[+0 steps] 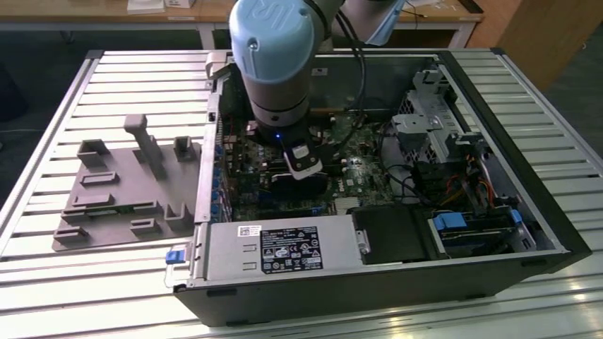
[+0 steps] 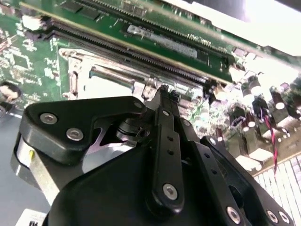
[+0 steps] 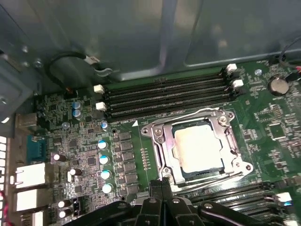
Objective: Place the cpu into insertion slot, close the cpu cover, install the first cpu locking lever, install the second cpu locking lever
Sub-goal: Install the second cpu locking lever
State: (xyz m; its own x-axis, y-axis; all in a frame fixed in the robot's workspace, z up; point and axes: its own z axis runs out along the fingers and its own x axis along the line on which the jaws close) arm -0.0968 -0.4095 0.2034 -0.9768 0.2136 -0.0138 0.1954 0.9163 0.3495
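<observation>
The cpu (image 3: 197,148) already sits in its socket under the closed cover (image 3: 162,148), a light, fragile chip best held by its edges, while the gripper (image 3: 162,184), fingers together and empty, hovers beside the socket's edge

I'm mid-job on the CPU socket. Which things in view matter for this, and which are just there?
Part of the job:
cpu, seated in the socket
cpu cover, closed down around the cpu
locking lever along the socket's edge
gripper, fingers together, just off the socket

Just lying about:
memory slots
power supply box
grey fixture plate outside the case
coin battery
</observation>
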